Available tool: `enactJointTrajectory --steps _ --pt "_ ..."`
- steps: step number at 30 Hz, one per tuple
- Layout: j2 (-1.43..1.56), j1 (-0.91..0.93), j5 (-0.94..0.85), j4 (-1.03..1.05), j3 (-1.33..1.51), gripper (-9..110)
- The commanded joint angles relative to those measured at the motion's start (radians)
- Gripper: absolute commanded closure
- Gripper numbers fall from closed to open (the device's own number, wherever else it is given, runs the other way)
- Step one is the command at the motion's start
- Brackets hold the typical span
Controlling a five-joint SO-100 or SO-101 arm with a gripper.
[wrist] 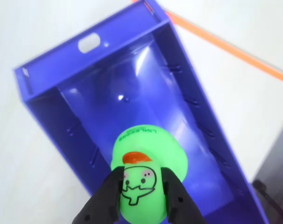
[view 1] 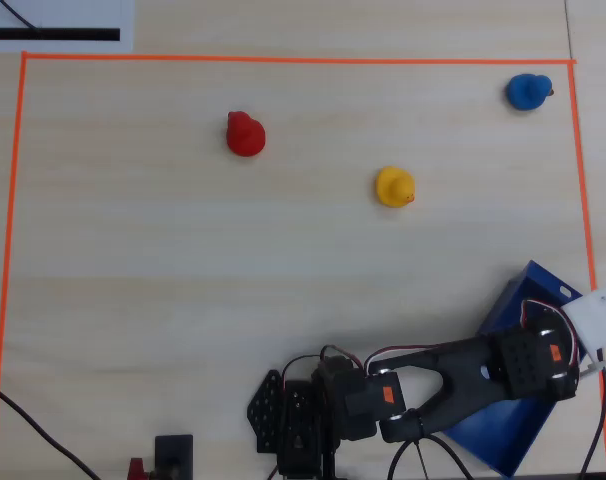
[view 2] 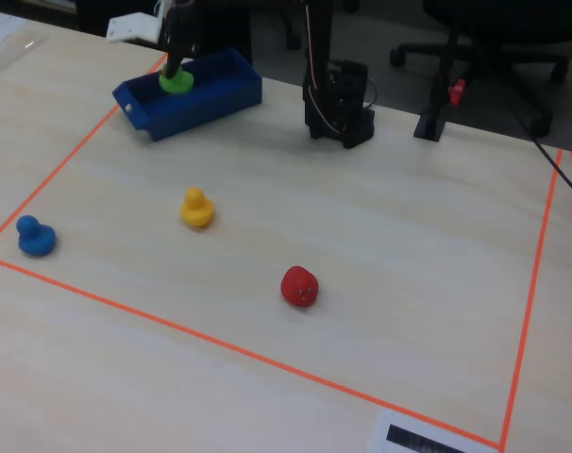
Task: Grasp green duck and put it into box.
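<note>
My gripper (wrist: 141, 176) is shut on the green duck (wrist: 144, 179), one black finger (wrist: 109, 196) on each side of its head, its orange beak and drawn face towards the wrist camera. The duck hangs above the floor of the dark-blue box (wrist: 132, 84), inside its walls. In the fixed view the green duck (view 2: 176, 81) sits at the gripper's tip over the box (view 2: 210, 98) at the back left. From overhead the arm (view 1: 528, 360) covers the duck, and the box (view 1: 528, 287) shows at the bottom right.
A yellow duck (view 1: 394, 187), a blue duck (view 1: 528, 92) and a red toy (view 1: 245, 134) stand apart on the wooden table inside an orange tape border (view 1: 283, 59). The arm's base (view 1: 313, 410) is at the bottom centre of the overhead view.
</note>
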Motion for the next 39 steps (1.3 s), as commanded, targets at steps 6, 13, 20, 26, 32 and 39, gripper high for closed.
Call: enactJointTrajectory --steps 6,13,20,26,32,39 --pt "0.029 0.009 -0.041 -0.282 0.179 101" --pt "0.009 0.015 -0.052 -0.249 0.158 93" --pt "0.005 0.014 -0.064 -0.187 0.130 80" --pt "0.006 0.005 -0.041 -0.181 0.084 79" --pt "0.012 -0.103 0.201 -0.166 -0.215 87" --pt "-0.003 -0.600 0.354 0.405 -0.742 101"
